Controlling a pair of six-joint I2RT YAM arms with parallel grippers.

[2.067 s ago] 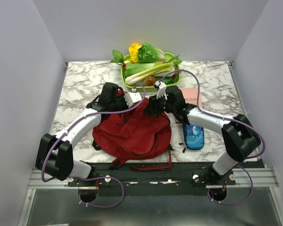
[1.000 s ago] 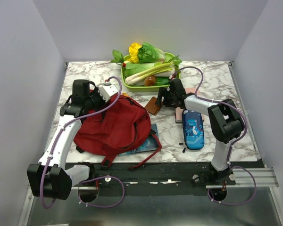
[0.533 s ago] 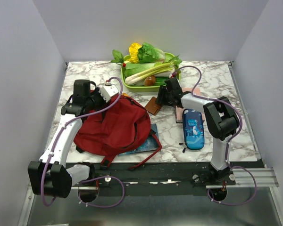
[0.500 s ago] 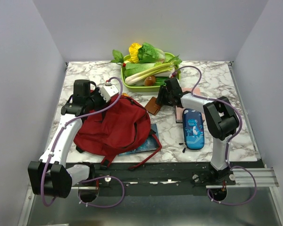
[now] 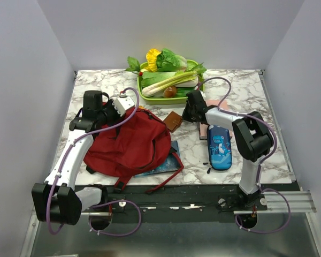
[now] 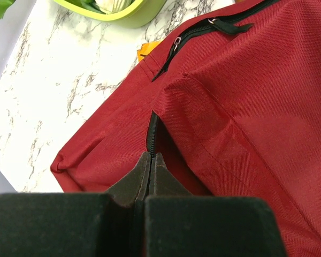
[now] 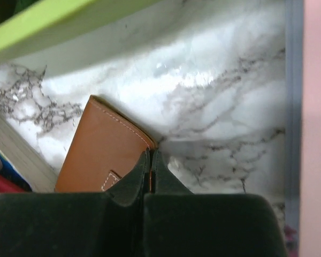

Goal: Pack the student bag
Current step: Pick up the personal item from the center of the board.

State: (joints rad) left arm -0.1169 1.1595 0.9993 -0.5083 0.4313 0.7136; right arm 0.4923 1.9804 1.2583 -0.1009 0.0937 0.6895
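Observation:
The dark red student bag (image 5: 129,144) lies on the left half of the marble table. My left gripper (image 5: 134,108) is at its upper edge, shut on the bag's black zipper trim (image 6: 151,134), with red fabric (image 6: 241,101) filling the left wrist view. A brown leather wallet (image 5: 173,121) lies just right of the bag's top. My right gripper (image 5: 183,116) is shut on the wallet's edge (image 7: 104,155), and its fingertips (image 7: 144,163) pinch the stitched corner low over the table.
A green tray (image 5: 144,95) of vegetables stands at the back. A pink book (image 5: 218,108) and a blue dinosaur-print pencil case (image 5: 220,147) lie to the right. A blue book (image 5: 161,167) pokes out from under the bag's near edge.
The right gripper's jaws have closed on the wallet's edge, and the wallet now sits a little flatter. The left gripper has stayed shut on the bag and moved up and to the left.

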